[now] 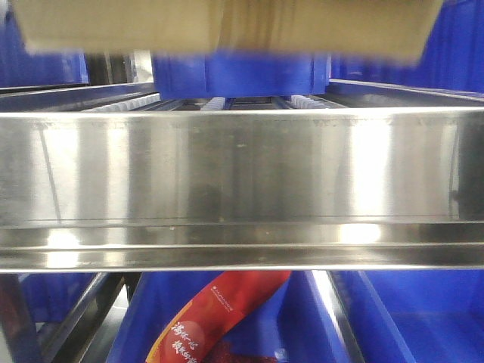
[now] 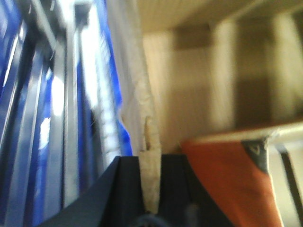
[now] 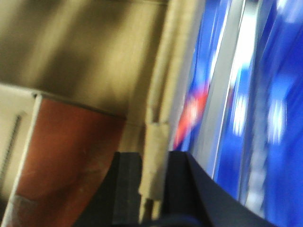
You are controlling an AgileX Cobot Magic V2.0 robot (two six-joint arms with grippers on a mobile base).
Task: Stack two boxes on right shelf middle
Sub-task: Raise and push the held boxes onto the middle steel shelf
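You see one brown corrugated cardboard box (image 1: 227, 26) above the shiny steel shelf rail (image 1: 242, 166); left gripper (image 2: 150, 189) and right gripper (image 3: 152, 182) each pinch one wall edge.

a box (image 1: 227, 26) hangs above the right shelf middle (image 1: 242, 174), over its front rail, with roller tracks (image 1: 215, 103) behind the rail and bins (image 1: 234, 76) farther back. below the shelf lies a bin (image 1: 423, 318) holding a packet (image 1: 215, 318) — left of centre.
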